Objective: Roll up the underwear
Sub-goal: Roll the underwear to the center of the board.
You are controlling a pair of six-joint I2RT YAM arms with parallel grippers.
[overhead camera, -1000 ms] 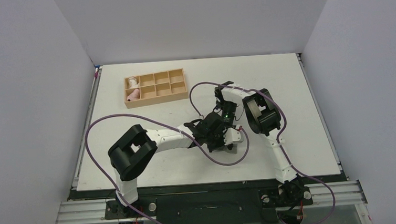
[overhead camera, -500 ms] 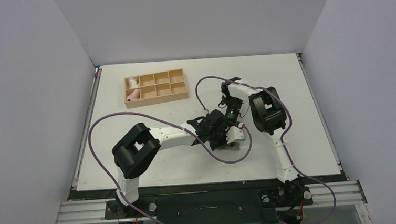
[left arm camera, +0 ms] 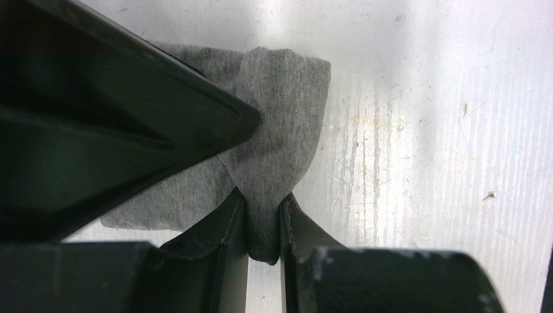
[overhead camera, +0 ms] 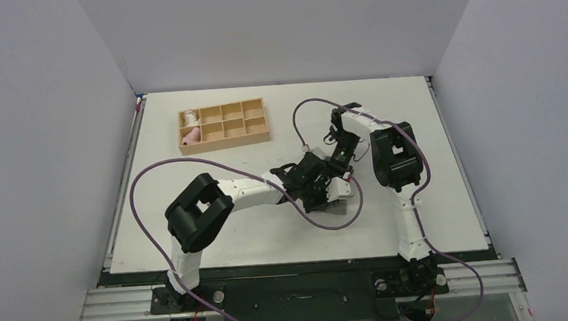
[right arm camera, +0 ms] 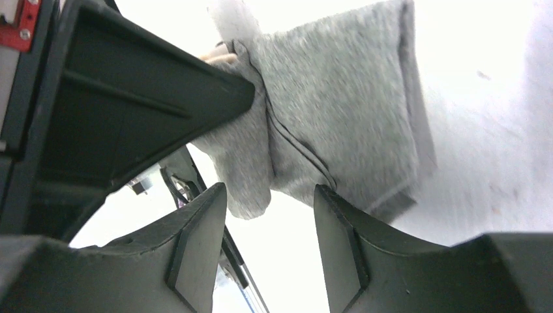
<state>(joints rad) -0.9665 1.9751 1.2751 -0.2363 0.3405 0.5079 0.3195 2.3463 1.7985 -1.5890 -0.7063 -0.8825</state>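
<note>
The underwear point(left arm camera: 280, 117) lies crumpled a little right of the table's point(overhead camera: 218, 237) middle, closer to the near edge than the far one. The left gripper point(left arm camera: 264, 215) is pinched tight on a raised fold of the grey fabric. The right gripper point(right arm camera: 269, 192) stands just beside it with its jaws apart, gripping nothing, and a lobe of cloth hangs between them. Bare white tabletop runs to the right and near edges. A purple cable point(overhead camera: 323, 226) loops just near of the garment. The wooden compartment tray point(overhead camera: 223, 143) sits well apart near the far-left corner. Plain pale walls close in three sides.
</note>
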